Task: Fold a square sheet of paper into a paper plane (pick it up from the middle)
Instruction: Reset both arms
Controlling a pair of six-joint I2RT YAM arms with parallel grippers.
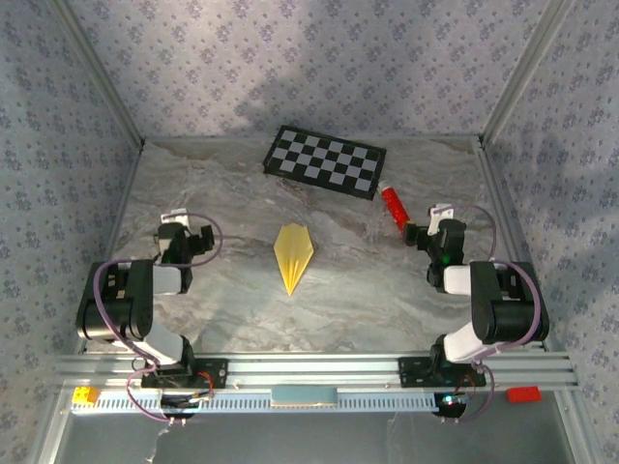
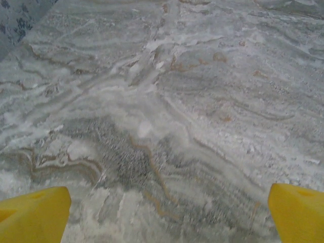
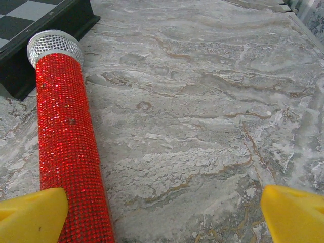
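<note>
The square sheet of paper lies folded into the paper plane (image 1: pixel 293 253), a pale-yellow dart in the middle of the marble table with its tip toward the near edge. My left gripper (image 1: pixel 175 224) hovers well to its left, and in the left wrist view the left gripper (image 2: pixel 167 217) is open, its yellow fingertips (image 2: pixel 33 215) wide apart over bare marble. My right gripper (image 1: pixel 437 218) is far to the plane's right; in the right wrist view the right gripper (image 3: pixel 164 215) is open with nothing between its yellow fingertips (image 3: pixel 296 212).
A red glittery tube (image 3: pixel 66 142) lies partly hidden beneath the right gripper's left finger, also seen from above as the tube (image 1: pixel 393 207). The checkerboard panel (image 1: pixel 325 160) sits at the back. Patterned walls enclose the table. Small yellow (image 1: pixel 85 394) and red (image 1: pixel 523 393) blocks rest on the front rail.
</note>
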